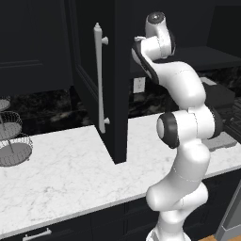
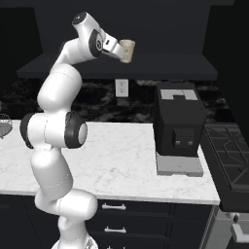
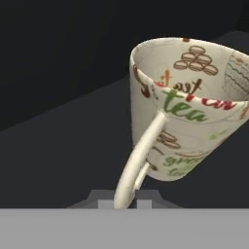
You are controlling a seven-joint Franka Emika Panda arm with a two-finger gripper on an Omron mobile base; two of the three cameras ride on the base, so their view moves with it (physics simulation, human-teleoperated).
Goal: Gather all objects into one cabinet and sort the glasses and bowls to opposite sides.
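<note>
Black appliance (image 2: 179, 127) on marble counter (image 2: 121, 155), well below. Cream-tan cup (image 3: 187, 107), printed with "tea" lettering and biscuits, raised high before dark cabinet (image 2: 146, 34). Gripper (image 3: 127, 203) clamped narrow on its handle (image 3: 138, 160).

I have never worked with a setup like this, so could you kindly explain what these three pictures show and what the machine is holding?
The machine is a white robot arm on a mobile base in a rendered kitchen. Two pictures come from cameras on the base, behind the arm to its left and right; the third looks along the gripper from the hand. The arm reaches up toward the dark wall cabinet. Its gripper is shut on the handle of a cream cup printed with tea lettering and biscuits. On the white marble counter stand a black coffee machine and, seen from the left base camera, a wire tiered basket. An open black wall cabinet door with a white bar handle hangs beside the arm.
</note>
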